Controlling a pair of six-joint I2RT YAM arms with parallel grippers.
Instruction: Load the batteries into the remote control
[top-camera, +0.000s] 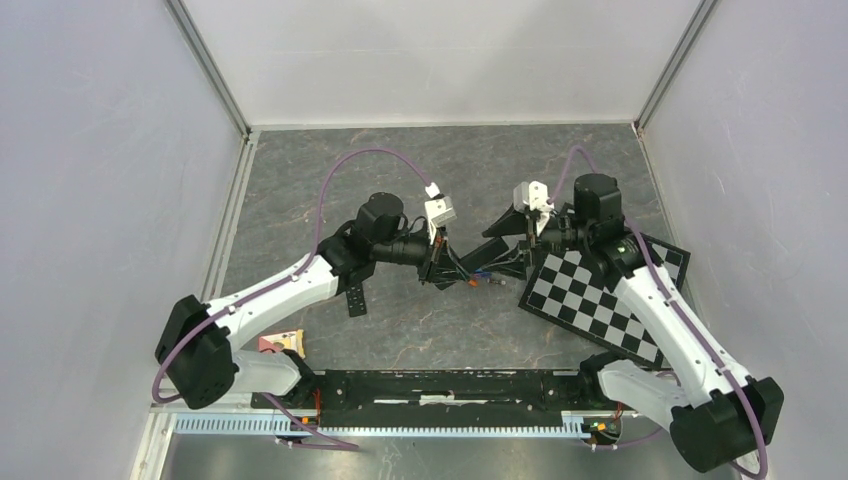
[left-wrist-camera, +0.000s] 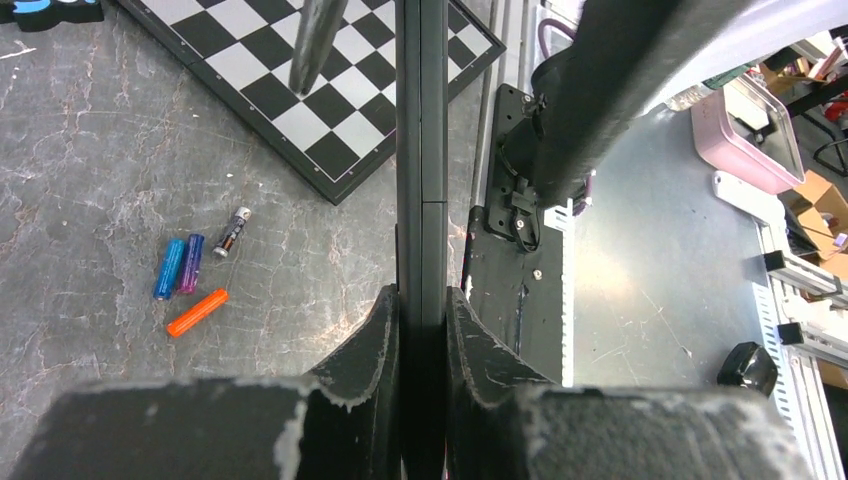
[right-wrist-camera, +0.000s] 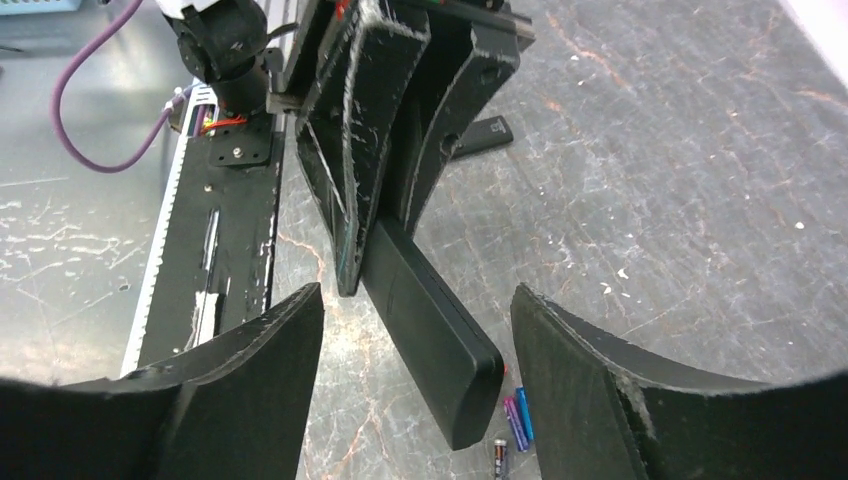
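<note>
The remote control (right-wrist-camera: 430, 340) was held off the table (top-camera: 400, 170), clamped edge-on at one end between the closed fingers of the left gripper (left-wrist-camera: 422, 300). Its free end was pointed toward the right gripper (right-wrist-camera: 418, 295), whose jaws were spread apart on either side of the slab with a gap on each side, so nothing was gripped there. None of the batteries (left-wrist-camera: 191, 262) had been loaded. All were seen lying on the stone-patterned surface beneath the raised remote, near a corner of the checkerboard (top-camera: 590, 295). The blue battery (left-wrist-camera: 168, 268) and a purple battery (left-wrist-camera: 191, 250) were laid side by side and touching. The orange battery (left-wrist-camera: 197, 312) was set just below them, and the dark battery with silver (left-wrist-camera: 232, 232) just above. A small flat black piece (top-camera: 355, 298) was seen on the table beside the left arm, well apart from the cells. It was judged to be possibly a handset with rows of buttons, though this could not be confirmed. Whether the compartment was open could not be told, as only a narrow edge and a plain face of the remote were shown. The task was therefore judged to be at an early stage: the remote had been lifted and presented, while every cell was left to be picked up, seated and covered.
</note>
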